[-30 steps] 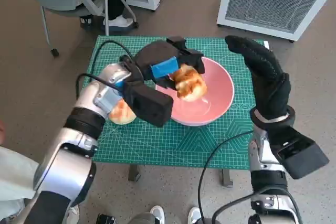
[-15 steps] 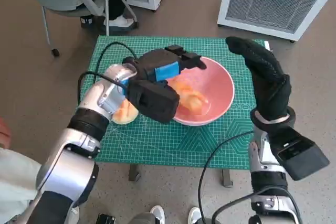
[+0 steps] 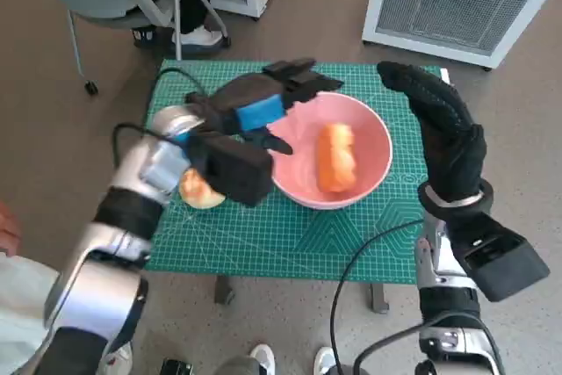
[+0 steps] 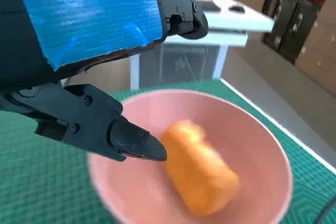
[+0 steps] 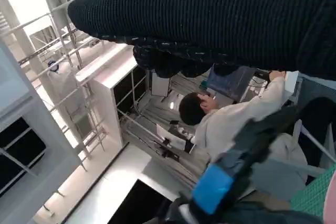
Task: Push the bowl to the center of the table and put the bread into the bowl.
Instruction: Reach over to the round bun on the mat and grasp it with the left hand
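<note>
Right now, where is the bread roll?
In the head view, the bread roll lies inside the pink bowl, right of the open left hand.

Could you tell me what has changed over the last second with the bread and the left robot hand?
The left robot hand let go of the bread, which now lies in the pink bowl; the hand has opened and drawn back toward the bowl's left rim. The right robot hand, the bowl and the second bread on the mat stayed put.
</note>
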